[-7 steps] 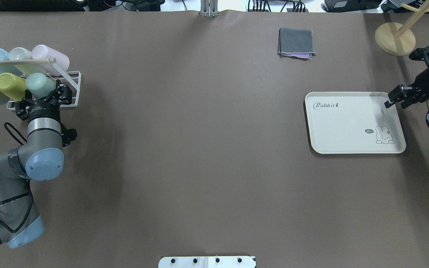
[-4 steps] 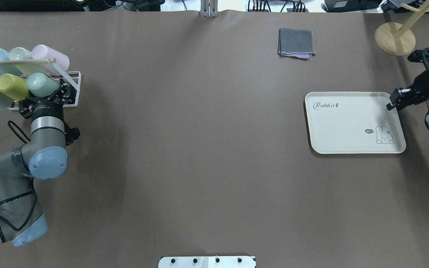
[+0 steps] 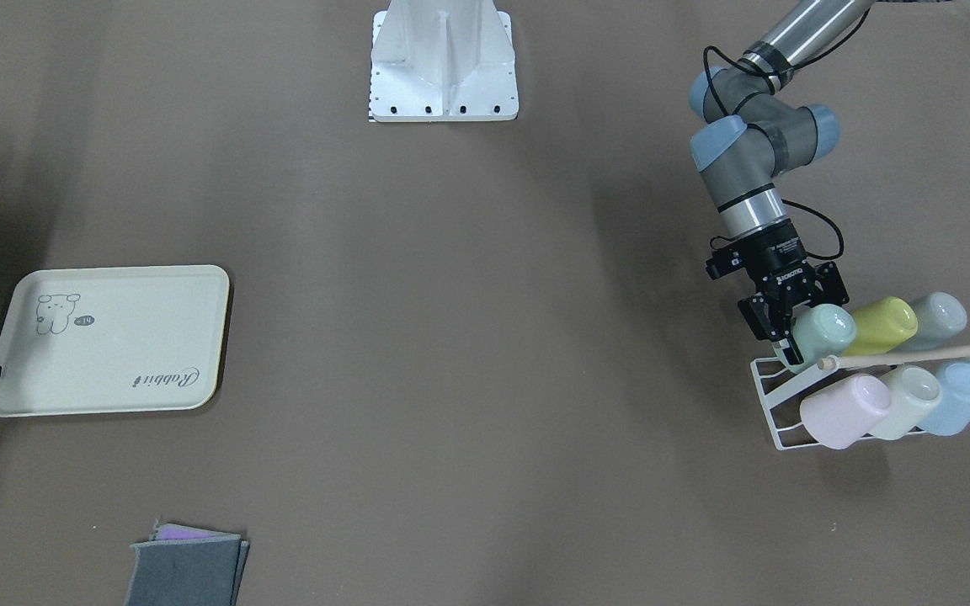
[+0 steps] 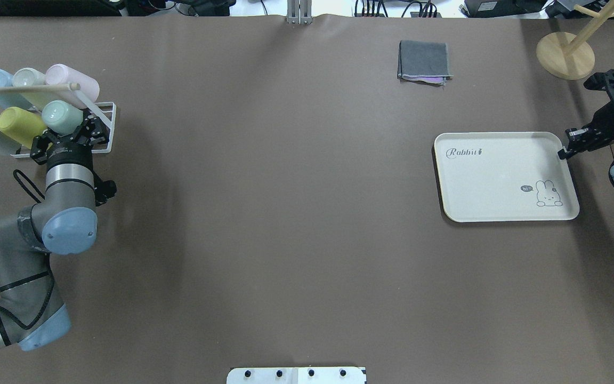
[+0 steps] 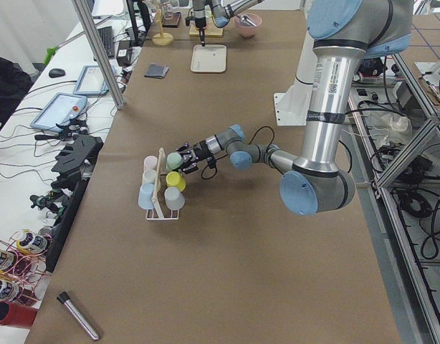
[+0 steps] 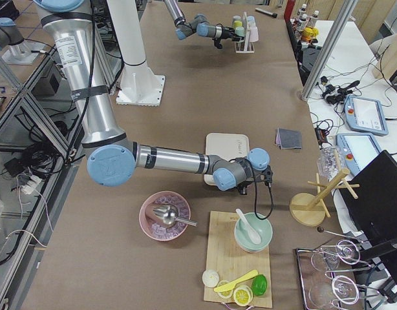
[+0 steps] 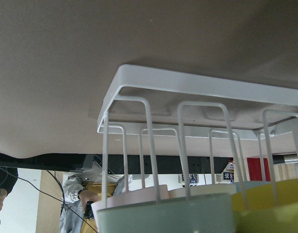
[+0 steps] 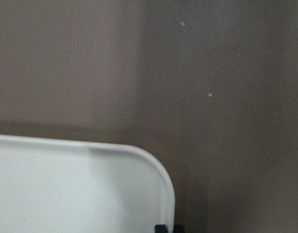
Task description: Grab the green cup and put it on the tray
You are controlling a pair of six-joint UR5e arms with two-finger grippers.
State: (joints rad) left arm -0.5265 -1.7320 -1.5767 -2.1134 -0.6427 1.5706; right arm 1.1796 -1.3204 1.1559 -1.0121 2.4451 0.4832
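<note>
At the rack [image 4: 110, 129], green cup [image 4: 62, 114] clamped by left gripper [image 4: 65, 131]
Pick-up judged underway; lift clear, then carriage to tray [image 4: 499, 178] required

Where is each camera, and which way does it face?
Front-facing: across the table, facing the robot; left arm at right.
Overhead: behind the robot, looking down; both arms.
Exterior left: table's left end, looking along; left arm nearest.
Exterior right: table's right end; right arm nearest.
Left wrist: faces the rack over the green cup; no fingers.
Right wrist: down on the tray corner; right gripper at bottom.
Shared: overhead and front-facing show tray and green cup, mirrored.
</note>
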